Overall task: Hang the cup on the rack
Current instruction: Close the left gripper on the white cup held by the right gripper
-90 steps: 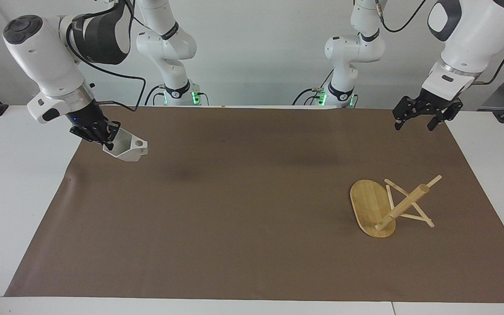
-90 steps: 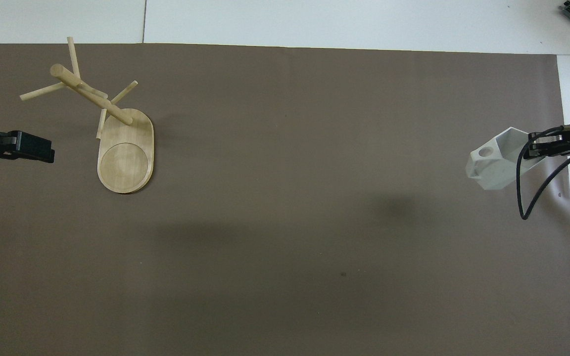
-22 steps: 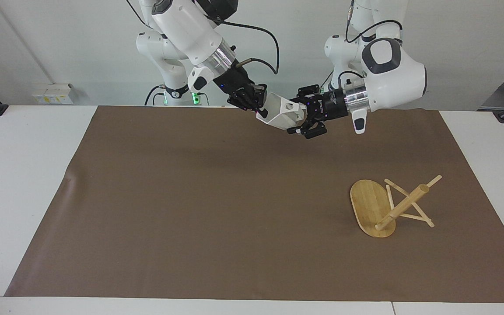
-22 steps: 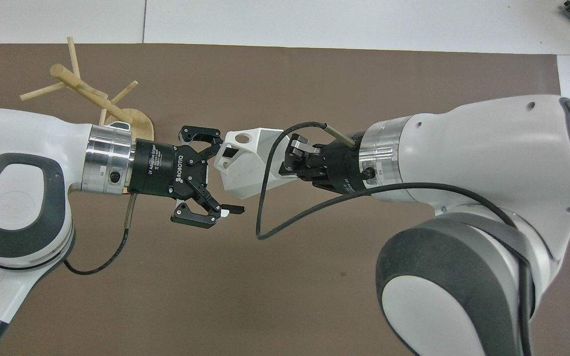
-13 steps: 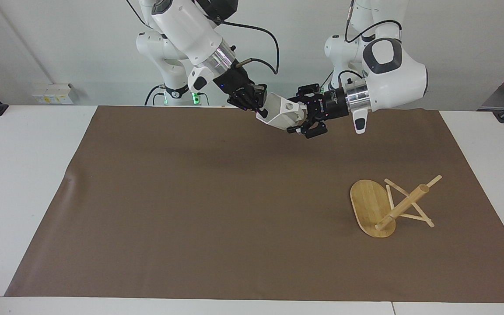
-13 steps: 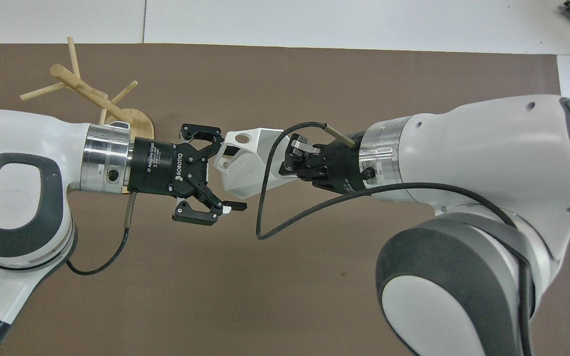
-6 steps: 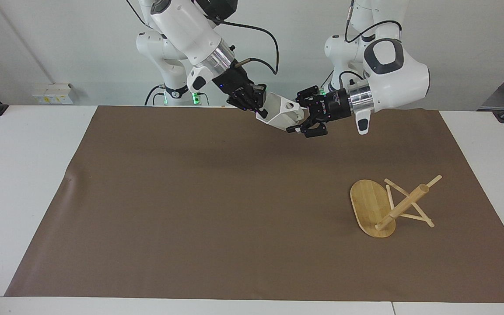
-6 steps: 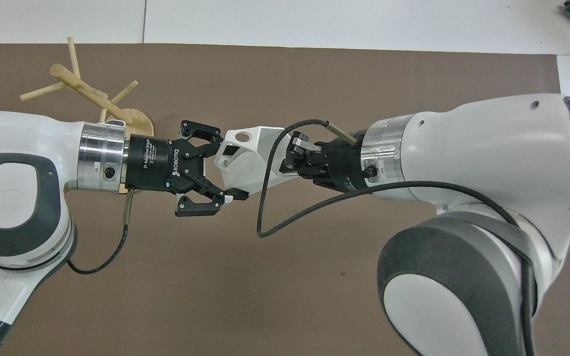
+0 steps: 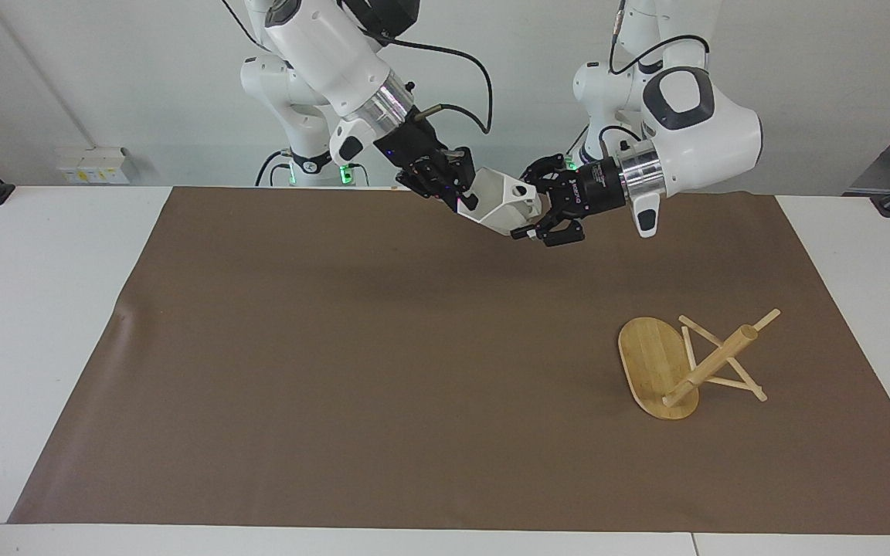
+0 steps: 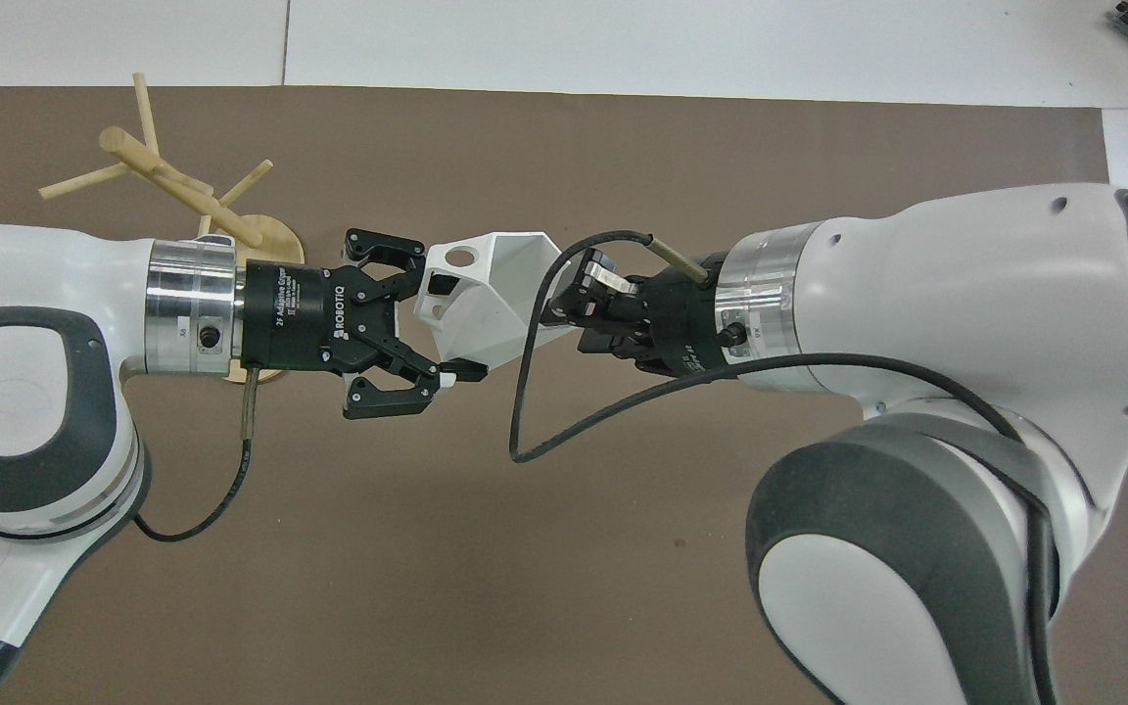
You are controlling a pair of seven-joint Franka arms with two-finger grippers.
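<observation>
The left gripper (image 9: 531, 220) reaches level toward the right arm's end, clenched on the holed end of the cup (image 9: 503, 202), held in the air over the brown mat (image 9: 383, 371) near its edge at the robots. The right gripper (image 9: 462, 194) slants down at the cup's rim; whether it grips I cannot tell. The cup lies sideways, mouth toward the right gripper. The rack (image 9: 688, 363) lies tipped over near the left arm's end, post pointing away from it
</observation>
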